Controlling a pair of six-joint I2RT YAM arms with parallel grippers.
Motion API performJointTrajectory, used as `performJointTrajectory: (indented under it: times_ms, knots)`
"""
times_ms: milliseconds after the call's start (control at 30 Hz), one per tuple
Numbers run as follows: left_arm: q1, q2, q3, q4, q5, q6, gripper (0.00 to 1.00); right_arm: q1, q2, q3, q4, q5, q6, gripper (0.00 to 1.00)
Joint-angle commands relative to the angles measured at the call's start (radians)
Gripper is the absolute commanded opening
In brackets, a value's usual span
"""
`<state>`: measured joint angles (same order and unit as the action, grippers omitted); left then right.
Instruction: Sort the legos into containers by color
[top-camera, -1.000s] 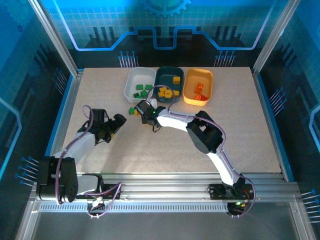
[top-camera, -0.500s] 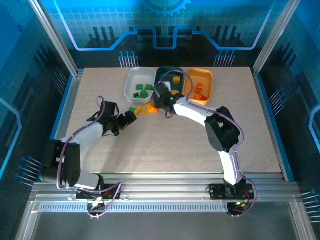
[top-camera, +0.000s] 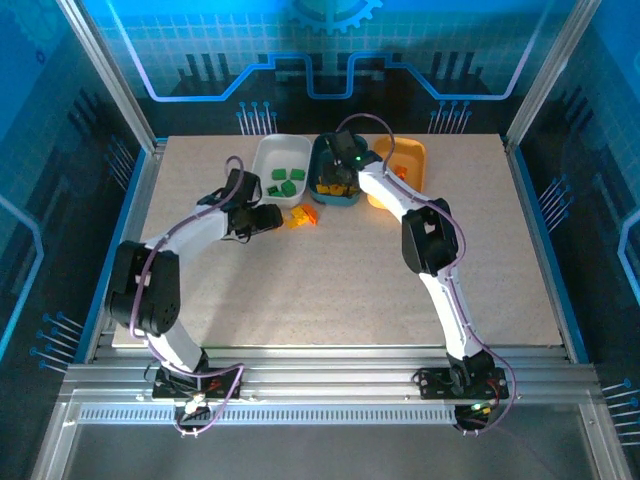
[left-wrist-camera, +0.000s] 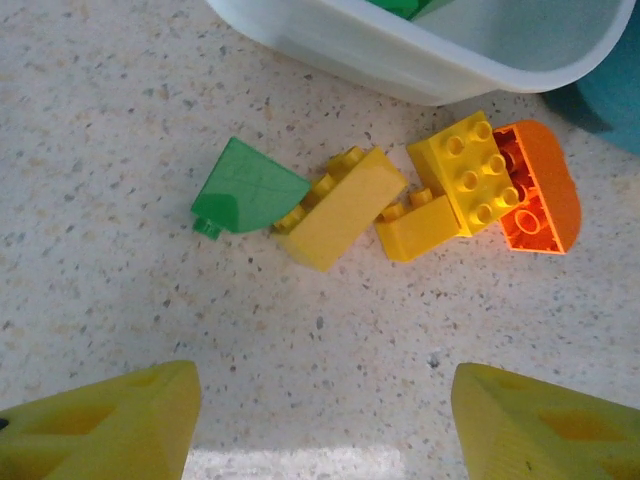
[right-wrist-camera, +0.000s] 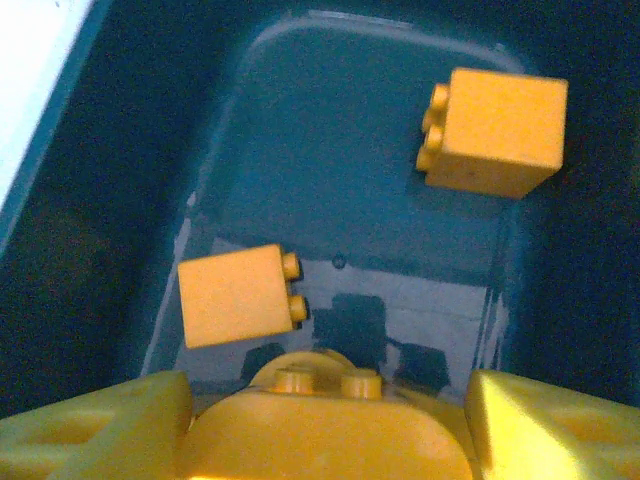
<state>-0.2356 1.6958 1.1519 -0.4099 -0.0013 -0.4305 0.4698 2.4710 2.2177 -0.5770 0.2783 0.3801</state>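
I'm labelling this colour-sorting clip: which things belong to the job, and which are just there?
Job: loose bricks beside the white tray; teal tray; yellow-orange tray; sorted bricks inside the trays.
Just there: metal rails at the near edge; blue back wall.

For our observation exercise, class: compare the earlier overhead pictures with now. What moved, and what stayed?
The right gripper swung from the loose bricks to above the teal tray, a yellow brick between its fingers. The left gripper, open, advanced toward the loose bricks beside the white tray. The trays stayed put.
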Motion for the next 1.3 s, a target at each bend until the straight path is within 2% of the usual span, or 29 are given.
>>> performJointTrajectory:
  times_ms: [0,133,400,567,867,1067,1267]
  knots:
    - [-0.032,0.054,0.084,-0.057,-0.073,0.095,0.69,-0.017,-0.021,0.055,-0.050,-0.046,-0.028,0.77]
    - [-0.054,0.134,0.158,-0.068,-0.112,0.144,0.69,-0.014,-0.110,-0.002,-0.042,-0.053,-0.024,0.79]
    - [-0.068,0.243,0.223,-0.023,-0.122,0.225,0.67,0.009,-0.467,-0.452,0.148,-0.088,0.008,0.80]
    - [-0.068,0.300,0.272,-0.004,-0.111,0.259,0.67,0.020,-0.613,-0.659,0.214,-0.107,0.034,0.80]
    - [-0.076,0.347,0.314,-0.012,-0.103,0.264,0.66,0.027,-0.745,-0.870,0.252,-0.106,0.051,0.80]
    - [-0.128,0.311,0.251,0.004,-0.093,0.246,0.66,0.021,-0.788,-0.937,0.257,-0.105,0.046,0.80]
    - [-0.145,0.272,0.169,0.032,-0.078,0.197,0.66,0.015,-0.801,-0.966,0.261,-0.103,0.047,0.80]
